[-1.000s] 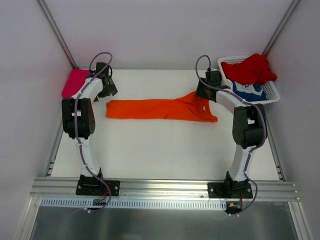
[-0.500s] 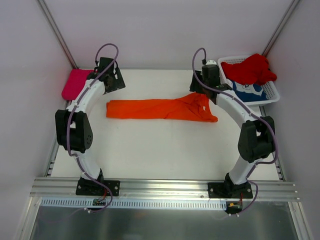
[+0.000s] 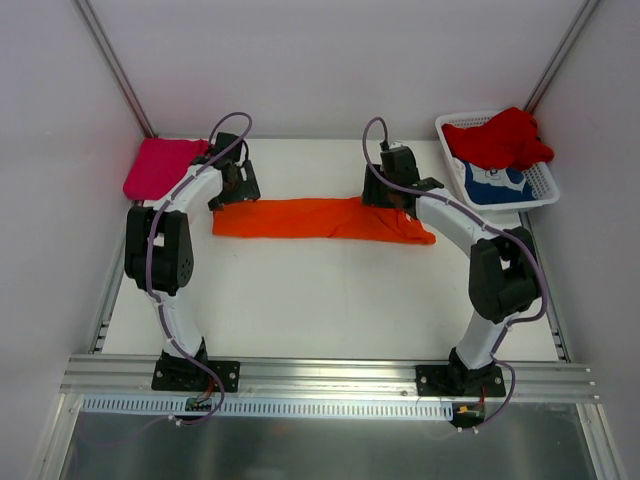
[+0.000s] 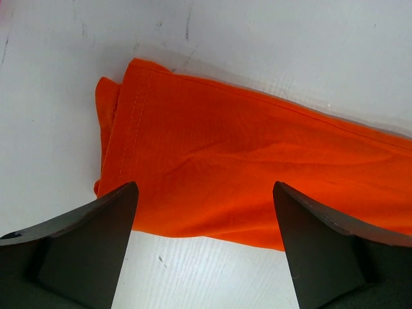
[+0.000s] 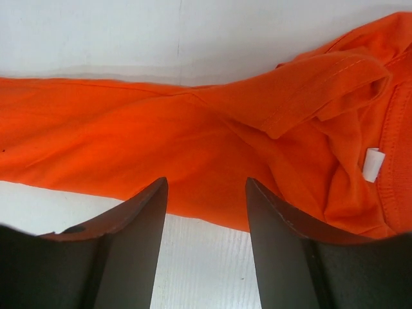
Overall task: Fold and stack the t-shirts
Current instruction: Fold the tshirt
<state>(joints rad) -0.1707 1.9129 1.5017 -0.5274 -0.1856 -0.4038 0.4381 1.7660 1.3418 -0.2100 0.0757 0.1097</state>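
**Orange t-shirt.** The orange t-shirt (image 3: 320, 220) lies across the middle of the white tabletop (image 3: 320, 300) as a long, narrow folded band running from left to right. The hem end is at the left and the collar end at the right. In the right wrist view, the orange t-shirt (image 5: 161, 141) is bunched towards the right of the frame, with a small white label (image 5: 372, 164) showing there.

**Left hand.** The left hand (image 3: 238, 185) is at the left end of the band. In its wrist view the left hand (image 4: 205, 187) stands wide open, one finger on each side of the cloth's near edge, and grips nothing. Contact with the cloth cannot be determined.

**Right hand.** The right hand (image 3: 388, 190) is towards the collar end. The right hand (image 5: 206, 181) is also open, with its jaws apart over the near edge, and holds nothing.

**Other shirts.**
- The magenta t-shirt (image 3: 160, 165) lies folded at the upper left corner of the tabletop.
- The red t-shirt (image 3: 500, 138) is heaped in the white basket (image 3: 548, 190) at upper right.
- The blue t-shirt (image 3: 497, 183) lies in the same basket, partly beneath the red one.
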